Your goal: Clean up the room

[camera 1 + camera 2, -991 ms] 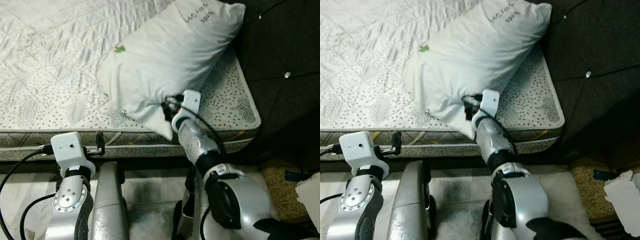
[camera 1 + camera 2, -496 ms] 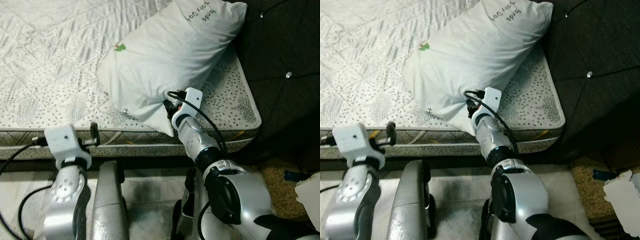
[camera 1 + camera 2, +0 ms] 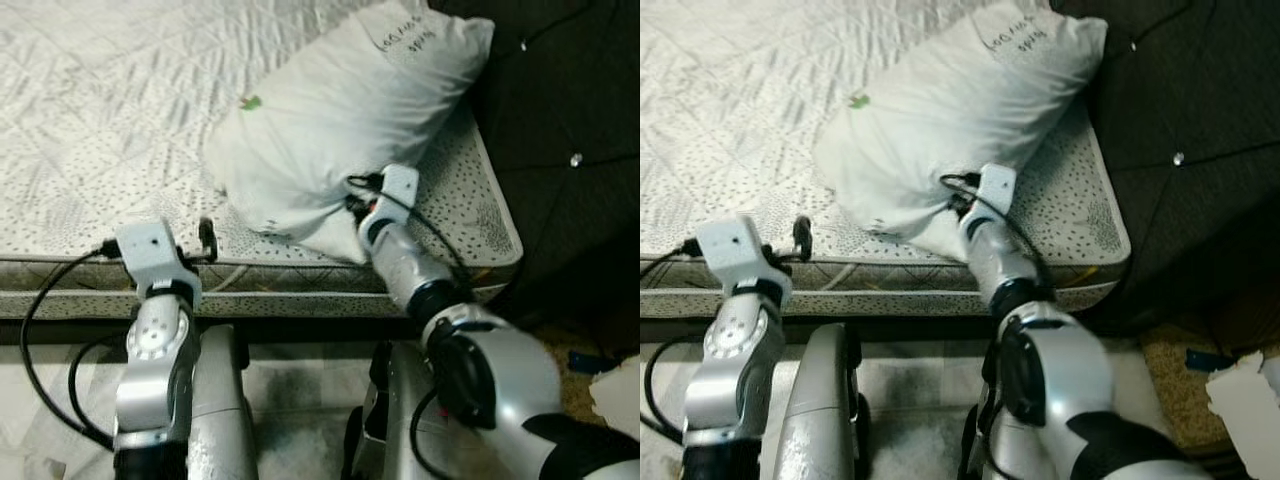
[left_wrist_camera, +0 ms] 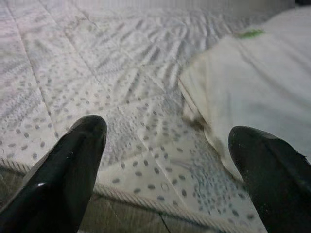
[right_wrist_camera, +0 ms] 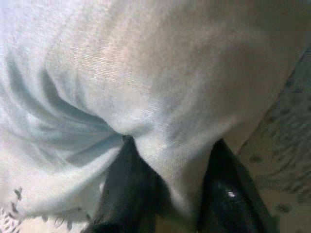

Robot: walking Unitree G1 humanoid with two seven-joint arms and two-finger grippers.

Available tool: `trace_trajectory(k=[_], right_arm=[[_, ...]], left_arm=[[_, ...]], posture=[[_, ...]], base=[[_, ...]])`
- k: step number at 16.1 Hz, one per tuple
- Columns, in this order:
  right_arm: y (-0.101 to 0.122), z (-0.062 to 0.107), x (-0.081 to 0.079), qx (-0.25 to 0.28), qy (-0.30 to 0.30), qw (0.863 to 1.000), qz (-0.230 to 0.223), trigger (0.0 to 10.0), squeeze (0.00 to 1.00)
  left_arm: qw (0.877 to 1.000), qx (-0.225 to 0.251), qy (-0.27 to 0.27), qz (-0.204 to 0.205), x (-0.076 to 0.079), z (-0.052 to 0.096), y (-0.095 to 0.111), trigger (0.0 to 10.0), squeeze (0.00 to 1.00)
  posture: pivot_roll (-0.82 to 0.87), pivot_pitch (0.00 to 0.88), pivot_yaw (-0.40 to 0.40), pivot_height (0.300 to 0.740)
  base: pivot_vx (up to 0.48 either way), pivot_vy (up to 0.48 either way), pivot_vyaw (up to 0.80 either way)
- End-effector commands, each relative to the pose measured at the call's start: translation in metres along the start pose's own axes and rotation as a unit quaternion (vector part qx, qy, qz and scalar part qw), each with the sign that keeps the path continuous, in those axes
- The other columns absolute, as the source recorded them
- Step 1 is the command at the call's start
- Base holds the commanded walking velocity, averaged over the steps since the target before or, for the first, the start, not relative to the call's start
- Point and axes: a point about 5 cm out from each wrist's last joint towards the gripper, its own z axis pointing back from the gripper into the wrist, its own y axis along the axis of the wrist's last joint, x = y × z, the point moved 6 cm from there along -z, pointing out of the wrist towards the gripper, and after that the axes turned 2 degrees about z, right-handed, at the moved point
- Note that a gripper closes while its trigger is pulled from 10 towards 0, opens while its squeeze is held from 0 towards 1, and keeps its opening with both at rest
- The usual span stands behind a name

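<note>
A white pillow (image 3: pixel 340 110) with dark writing at its far end lies on the quilted mattress (image 3: pixel 100 120), slanting toward the dark headboard. My right gripper (image 5: pixel 170 194) is shut on the pillow's near corner (image 3: pixel 335 225), and in the right wrist view the fabric bunches between the two black fingers (image 5: pixel 129 189). My left gripper (image 4: pixel 167 165) is open at the mattress's near edge, left of the pillow, with nothing between its fingers. The pillow's edge (image 4: pixel 243 107) lies just ahead of it.
A dark tufted headboard (image 3: pixel 560 110) stands at the right of the bed. On the floor at the right are a brown mat (image 3: pixel 590 385) and a white object (image 3: pixel 620 385). The pale floor (image 3: pixel 290 390) runs along the bed's near side.
My left arm has risen and moved right, bringing its gripper up to the mattress edge. My right gripper has pushed farther onto the bed with the pillow corner. The camera has shifted a little.
</note>
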Motion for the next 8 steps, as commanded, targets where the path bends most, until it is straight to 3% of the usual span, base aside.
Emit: trace_trajectory(k=[1, 2, 3, 5, 7, 8], right_arm=[[0.052, 0.000, 0.026, 0.068, -0.041, 0.997, 0.016, 0.0, 0.00], [0.066, 0.001, 0.038, 0.083, -0.055, 0.995, 0.022, 0.0, 0.00], [0.093, 0.006, 0.060, 0.109, -0.081, 0.990, 0.041, 0.0, 0.00], [0.125, 0.016, 0.092, 0.139, -0.117, 0.981, 0.065, 0.0, 0.00], [0.152, 0.033, 0.129, 0.161, -0.160, 0.969, 0.093, 0.0, 0.00], [0.155, 0.036, 0.135, 0.164, -0.166, 0.967, 0.098, 0.0, 0.00]], left_arm=[[1.000, 0.006, 0.006, 0.003, -0.002, -0.005, 0.000, 10.0, 0.00], [1.000, 0.009, 0.006, 0.004, -0.001, -0.007, 0.001, 10.0, 0.00], [1.000, 0.013, 0.003, 0.005, 0.001, -0.013, 0.002, 10.0, 0.00], [1.000, 0.017, 0.000, 0.009, 0.005, -0.020, 0.002, 10.0, 0.00], [1.000, 0.020, -0.002, 0.011, 0.009, -0.027, 0.003, 10.0, 0.00], [1.000, 0.021, -0.002, 0.011, 0.009, -0.028, 0.003, 10.0, 0.00]], posture=[[0.19, 0.000, -0.078, 0.565], [0.18, 0.000, -0.079, 0.565], [0.17, 0.000, -0.080, 0.565], [0.14, 0.000, -0.081, 0.565], [0.12, 0.000, -0.080, 0.565], [0.12, 0.000, -0.079, 0.565]], base=[[0.000, 0.000, 0.00], [0.000, 0.000, 0.00], [0.000, 0.000, 0.00], [0.000, 0.000, 0.00], [0.000, 0.000, 0.00], [0.000, 0.000, 0.00]])
